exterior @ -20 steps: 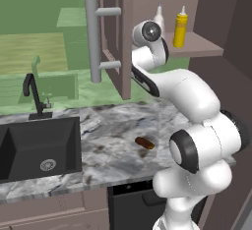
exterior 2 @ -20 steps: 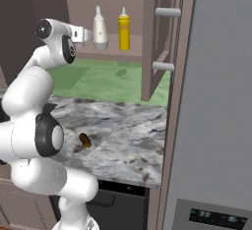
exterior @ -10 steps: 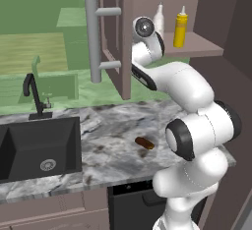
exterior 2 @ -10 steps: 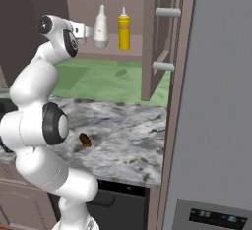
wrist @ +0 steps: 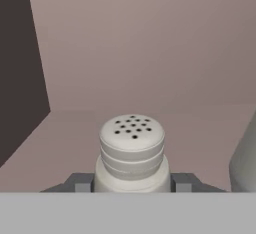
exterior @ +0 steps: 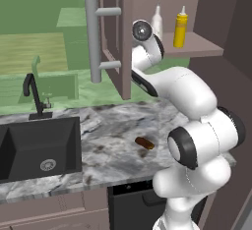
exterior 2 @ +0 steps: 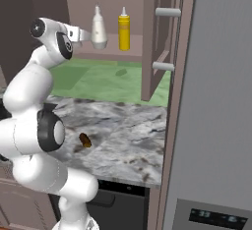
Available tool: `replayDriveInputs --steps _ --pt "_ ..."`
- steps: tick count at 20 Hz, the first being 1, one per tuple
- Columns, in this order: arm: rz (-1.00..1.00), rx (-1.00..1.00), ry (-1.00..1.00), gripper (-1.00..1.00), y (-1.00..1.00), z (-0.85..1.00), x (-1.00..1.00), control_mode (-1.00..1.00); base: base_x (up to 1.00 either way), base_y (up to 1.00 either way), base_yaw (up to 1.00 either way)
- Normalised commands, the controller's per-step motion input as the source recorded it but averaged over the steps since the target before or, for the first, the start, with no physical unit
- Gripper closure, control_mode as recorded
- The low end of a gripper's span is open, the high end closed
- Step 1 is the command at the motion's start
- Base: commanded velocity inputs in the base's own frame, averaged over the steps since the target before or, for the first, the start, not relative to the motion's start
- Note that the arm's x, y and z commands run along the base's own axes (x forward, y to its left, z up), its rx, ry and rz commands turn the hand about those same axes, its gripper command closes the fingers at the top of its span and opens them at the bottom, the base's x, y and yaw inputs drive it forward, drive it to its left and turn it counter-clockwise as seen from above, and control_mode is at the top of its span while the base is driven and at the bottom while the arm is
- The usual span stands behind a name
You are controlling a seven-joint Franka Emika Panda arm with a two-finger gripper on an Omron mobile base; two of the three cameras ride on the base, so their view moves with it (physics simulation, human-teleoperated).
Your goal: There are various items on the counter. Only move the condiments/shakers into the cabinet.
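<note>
My gripper (wrist: pixel 132 183) is shut on the small grey-white shaker (wrist: pixel 132 149), whose holed top faces the hand camera, with a dark fingertip (wrist: pixel 80 182) on each side. It hangs over the cabinet shelf (wrist: pixel 200 128), and the white narrow-necked bottle (wrist: pixel 246 162) stands close at the right. In the right base view the gripper (exterior 2: pixel 82 35) reaches into the cabinet (exterior 2: pixel 113 52) just left of the white bottle (exterior 2: pixel 99 26) and the yellow squeeze bottle (exterior 2: pixel 124 27). Both bottles (exterior: pixel 157 21) (exterior: pixel 180 27) stand upright on the shelf.
A small brown lump (exterior: pixel 144 143) lies on the marbled counter (exterior: pixel 108 130). The open cabinet door (exterior: pixel 120 37) with its grey bar handle (exterior: pixel 92 37) stands left of the arm. A black sink (exterior: pixel 34 145) and faucet (exterior: pixel 32 94) are at the left, a tall grey appliance (exterior 2: pixel 216 106) at the right.
The arm has shifted its elbow and the hand has edged a little further in over the shelf beside the white bottle. The shaker stays in the grip.
</note>
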Motion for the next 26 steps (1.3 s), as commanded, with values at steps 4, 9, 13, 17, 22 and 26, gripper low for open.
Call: replayDriveInputs --steps 4,9,13,17,22,26 --pt "0.0 0.01 -0.01 1.0 0.0 0.0 -0.06 -1.0 0.0 0.0 0.0" --pt "0.0 0.0 0.0 -1.0 0.0 0.0 0.0 -1.0 0.0 0.0 0.0" --pt "0.0 0.0 0.0 -1.0 0.0 0.0 0.0 -1.0 0.0 0.0 0.0" --pt "0.0 0.0 0.0 -1.0 0.0 0.0 0.0 -1.0 0.0 0.0 0.0" --pt "0.0 0.0 0.0 -1.0 0.0 0.0 -0.54 -1.0 0.0 0.0 0.0" --pt "-0.03 0.0 0.0 -1.0 0.0 -0.02 -1.0 -1.0 0.0 0.0 0.0"
